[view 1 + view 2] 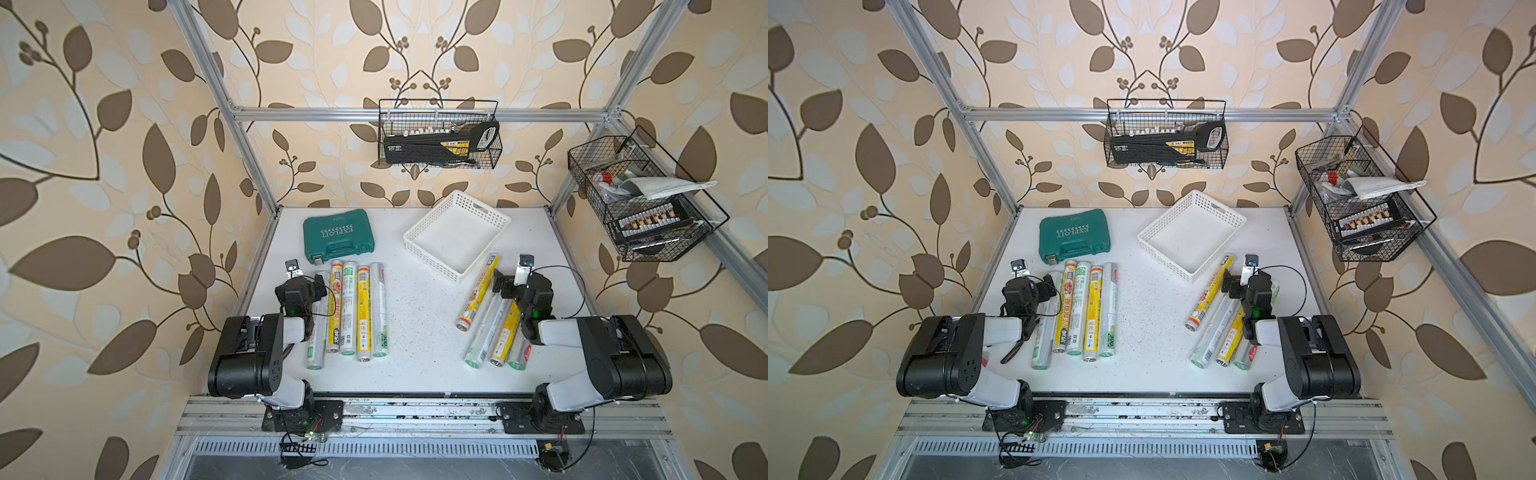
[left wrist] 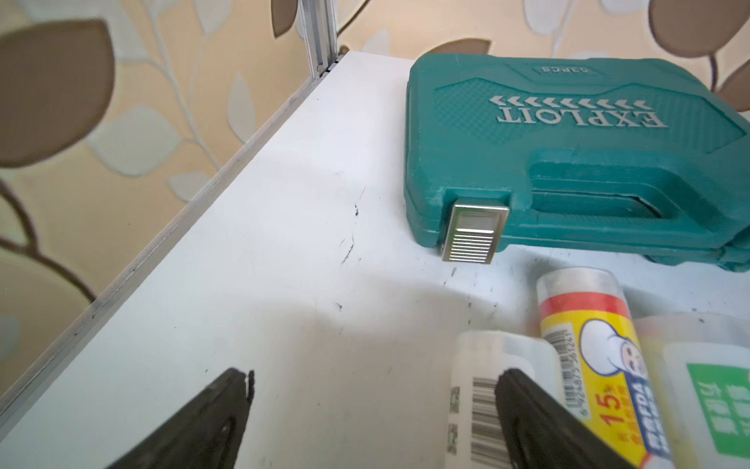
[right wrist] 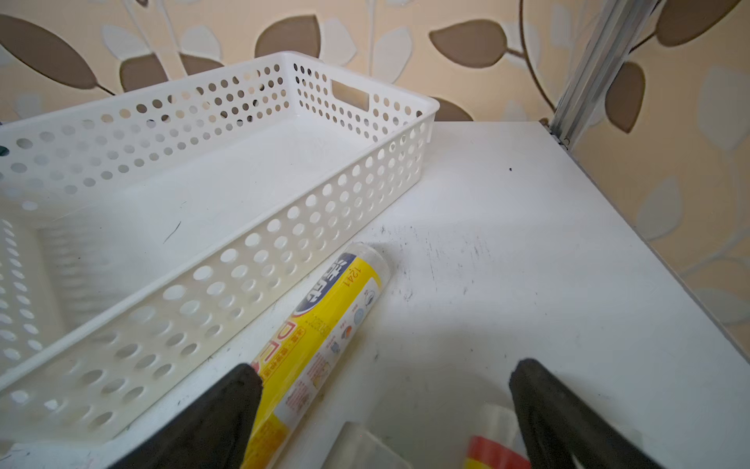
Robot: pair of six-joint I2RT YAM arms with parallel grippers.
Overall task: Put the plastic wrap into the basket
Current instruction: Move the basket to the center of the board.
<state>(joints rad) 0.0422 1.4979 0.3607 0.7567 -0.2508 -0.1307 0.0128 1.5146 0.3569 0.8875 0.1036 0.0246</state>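
Both arms are empty. The left end effector is spread wide over the end of one roll and pinches nothing. The right end effector is equally spread just beside the basket. None of the plastic wrap is inside the basket; all of it lies on the bench.

The likeliest trouble comes from the rolls being round and packed side by side. A finger coming down between neighbours would probably nudge them, and one could roll off towards the bench edge. A grip away from the middle may let a long roll droop or swing. The basket stands askew and looks light, so a roll brought in crooked could catch the rim, bridge it, or push the basket away. The yellow roll touching or nearly touching the basket wall leaves little room for a finger on that side.

Count:
- **Rolls:** nine, with four just beside the basket and five well apart from it.
- **White basket:** one, empty.
- **Teal tool case:** one, near the basket.
- **Black wire baskets:** two, hung above it.
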